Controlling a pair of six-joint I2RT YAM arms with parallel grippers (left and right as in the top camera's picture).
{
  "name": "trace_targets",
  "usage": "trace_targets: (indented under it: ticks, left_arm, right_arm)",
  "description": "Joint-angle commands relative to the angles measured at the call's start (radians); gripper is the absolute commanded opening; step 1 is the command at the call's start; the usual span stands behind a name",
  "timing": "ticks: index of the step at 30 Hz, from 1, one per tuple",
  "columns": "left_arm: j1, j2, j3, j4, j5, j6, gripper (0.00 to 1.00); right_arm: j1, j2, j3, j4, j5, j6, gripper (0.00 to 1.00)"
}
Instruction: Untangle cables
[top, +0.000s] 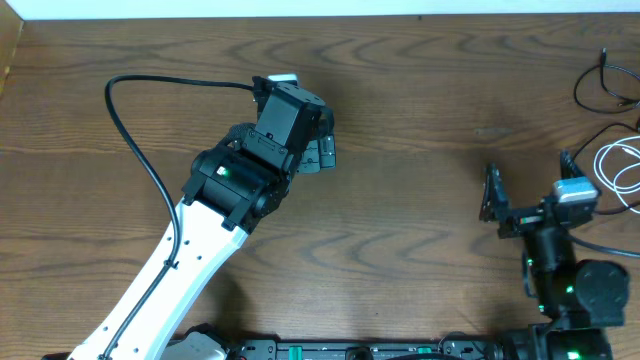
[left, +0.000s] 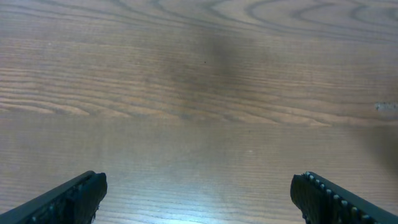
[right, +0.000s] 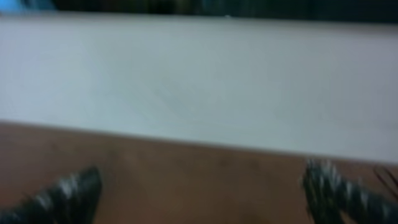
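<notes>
Two cords lie at the far right edge of the wooden tabletop (top: 400, 200): a black cable (top: 600, 85) and, nearer your right fingers (top: 530, 200), a looped white cable (top: 615, 165). Both sit just beyond and to the right of those fingers, well apart from the left fingers (top: 322, 150). Each pair is spread wide and holds nothing. Expect light, limp, slippery strands; pinch a raised loop or near a plug, though no plug is clear. No containers are in view.
</notes>
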Motion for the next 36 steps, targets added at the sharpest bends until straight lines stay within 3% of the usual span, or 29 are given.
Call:
trace_targets:
  ticks: [1,12,17,22,36]
  left_arm:
    - [0.003,-0.002,-0.003,-0.001,-0.010,0.005,1.00]
    - [0.003,-0.002,-0.003,-0.001,-0.010,0.005,1.00]
    - [0.003,-0.002,-0.003,0.000,-0.010,0.005,1.00]
    - [0.003,-0.002,-0.003,-0.001,-0.010,0.005,1.00]
    - [0.003,-0.002,-0.003,-0.001,-0.010,0.005,1.00]
  right_arm:
    - [0.003,-0.067,-0.109,0.072,0.040,-0.005,0.99]
    - [0.004,-0.218,-0.341,0.168,0.055,-0.005,0.99]
    - [0.004,-0.251,-0.344,0.063,0.082,-0.005,0.99]
    - [0.003,-0.341,-0.344,-0.166,0.076,-0.002,0.99]
    - [0.002,-0.327,-0.344,-0.161,0.039,-0.001,0.99]
